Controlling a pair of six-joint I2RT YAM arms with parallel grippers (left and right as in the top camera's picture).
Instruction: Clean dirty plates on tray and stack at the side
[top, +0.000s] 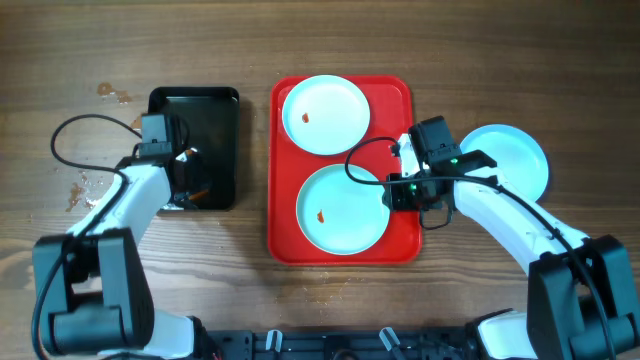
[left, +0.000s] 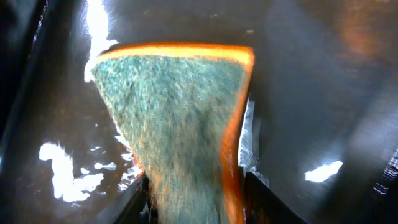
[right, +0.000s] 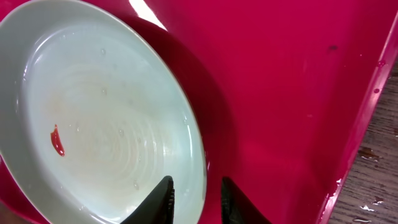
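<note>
On the red tray (top: 285, 245), right fingers (right: 163, 200) narrowly straddling a smeared plate (right: 112, 124) rim, left fingers (left: 262, 202) clamping sponge (left: 174, 124) in black tray (top: 222, 120)

On my left I see a black tray (top: 215, 120) on the wooden tabletop (top: 120, 40), its inside wet and glaring. A sponge (left: 180, 124), green-faced with an orange edge, sits inside it. Small brownish stains (top: 112, 93) mark the tabletop by its far left corner.

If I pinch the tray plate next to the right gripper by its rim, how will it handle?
Probably slippery: the plate looks glossy with droplets on it. It looks rigid, so it should lift whole, though a one-sided rim pinch by the right gripper may let it tilt.
</note>
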